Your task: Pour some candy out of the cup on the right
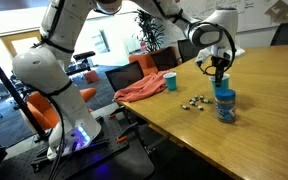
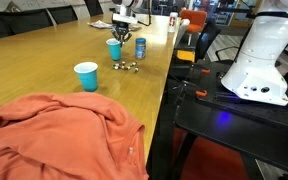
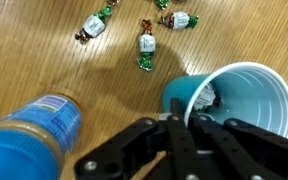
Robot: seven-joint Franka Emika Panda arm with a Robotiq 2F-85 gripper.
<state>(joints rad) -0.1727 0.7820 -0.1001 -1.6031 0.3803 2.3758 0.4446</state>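
Observation:
The light-blue cup [image 3: 246, 105] is at the right of the wrist view, its pale inside facing the camera. A piece of candy [image 3: 206, 97] lies inside it by the near wall. My gripper [image 3: 184, 113] is shut on the cup's rim, one finger inside and one outside. In an exterior view the gripper [image 2: 121, 28] holds the cup [image 2: 114, 48] on the table, next to the blue jar [image 2: 140, 46]. Wrapped candy [image 3: 147, 46] lies loose on the wood beyond the cup and also shows in both exterior views [image 1: 194, 101] [image 2: 126, 67].
The blue lidded jar [image 3: 34, 135] [image 1: 225, 104] stands close beside the cup. A teal cup [image 1: 170, 82] [image 2: 86, 75] stands apart on the table. An orange cloth [image 1: 139, 90] [image 2: 59, 135] lies at the table's edge. Office chairs [image 1: 149, 63] stand beyond it.

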